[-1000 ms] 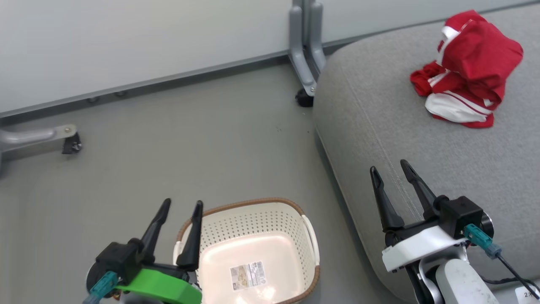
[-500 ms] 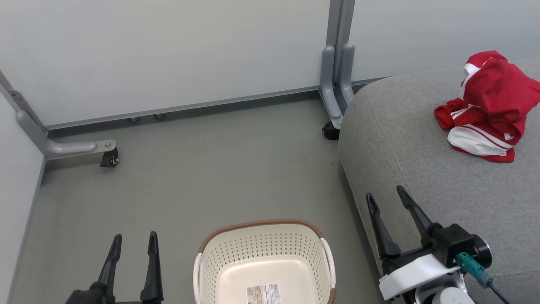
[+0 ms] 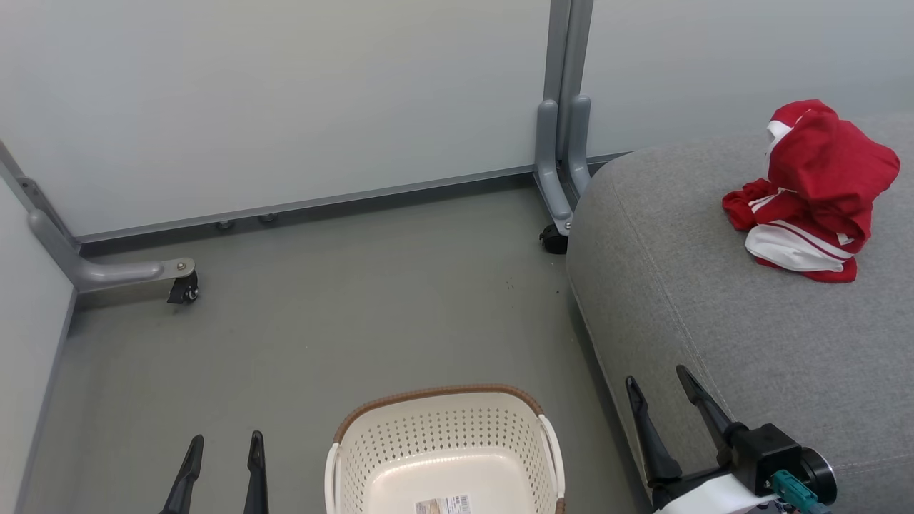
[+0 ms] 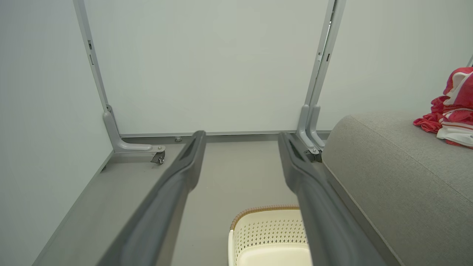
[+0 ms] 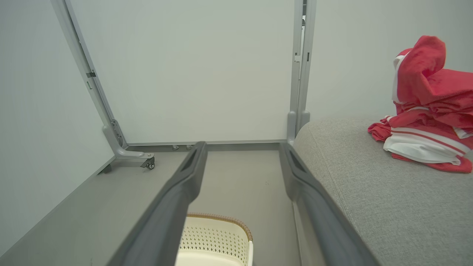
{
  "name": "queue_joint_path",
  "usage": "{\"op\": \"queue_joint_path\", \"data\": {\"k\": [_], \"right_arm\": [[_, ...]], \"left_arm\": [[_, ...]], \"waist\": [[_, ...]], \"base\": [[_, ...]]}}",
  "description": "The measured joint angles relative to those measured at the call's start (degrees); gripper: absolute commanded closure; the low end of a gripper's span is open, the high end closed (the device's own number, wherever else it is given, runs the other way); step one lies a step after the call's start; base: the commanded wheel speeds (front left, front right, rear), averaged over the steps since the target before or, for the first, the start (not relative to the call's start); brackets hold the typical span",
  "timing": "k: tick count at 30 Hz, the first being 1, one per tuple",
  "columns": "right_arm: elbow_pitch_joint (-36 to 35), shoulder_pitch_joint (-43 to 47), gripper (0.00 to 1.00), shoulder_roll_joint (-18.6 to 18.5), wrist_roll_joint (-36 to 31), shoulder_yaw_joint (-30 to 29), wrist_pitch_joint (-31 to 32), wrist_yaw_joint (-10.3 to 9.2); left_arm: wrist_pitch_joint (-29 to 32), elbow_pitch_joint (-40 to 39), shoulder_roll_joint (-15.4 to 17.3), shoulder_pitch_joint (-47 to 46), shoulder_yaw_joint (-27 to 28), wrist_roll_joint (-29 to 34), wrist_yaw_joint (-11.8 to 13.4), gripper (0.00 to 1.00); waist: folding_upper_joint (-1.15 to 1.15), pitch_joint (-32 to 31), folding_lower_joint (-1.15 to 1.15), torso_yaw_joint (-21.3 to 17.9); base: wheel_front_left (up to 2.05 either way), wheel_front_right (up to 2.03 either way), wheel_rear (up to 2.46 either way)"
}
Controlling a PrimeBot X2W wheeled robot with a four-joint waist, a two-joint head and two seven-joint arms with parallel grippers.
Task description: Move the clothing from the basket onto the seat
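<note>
Resting heaped on the seat (image 3: 714,321), the clothing (image 3: 810,189) lies well apart from the basket (image 3: 443,435) | your left gripper (image 3: 226,437) and right gripper (image 3: 655,375) gape, grasping nothing | step: transfer still to be done | next: you need to grasp the clothing and put it in the basket

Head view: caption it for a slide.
Red clothing heaped on the grey seat; basket on the floor; left gripper and right gripper open.
</note>
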Motion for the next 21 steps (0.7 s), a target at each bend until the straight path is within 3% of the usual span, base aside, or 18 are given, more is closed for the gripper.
{"op": "queue_joint_path", "data": {"k": [16,17,21], "right_arm": [[-0.2,0.2,0.0,0.1,1.0,-1.2,0.0,0.0],[-0.2,0.2,1.0,0.1,1.0,-1.3,0.0,0.0],[1.5,1.1,1.0,0.1,1.2,-1.0,0.1,0.0]], "left_arm": [[0.0,1.8,-0.1,-0.3,1.0,0.2,0.0,0.0],[0.0,1.8,-0.1,-0.3,1.1,0.9,0.0,1.0],[0.0,3.7,-0.3,0.0,1.0,0.6,0.0,1.0]], "waist": [[0.0,-0.4,0.0,-0.6],[0.0,-0.4,0.0,-0.5],[0.0,-0.4,0.0,-0.5]], "base": [[0.0,0.0,0.0],[0.0,0.0,0.0],[0.0,0.0,0.0]]}}
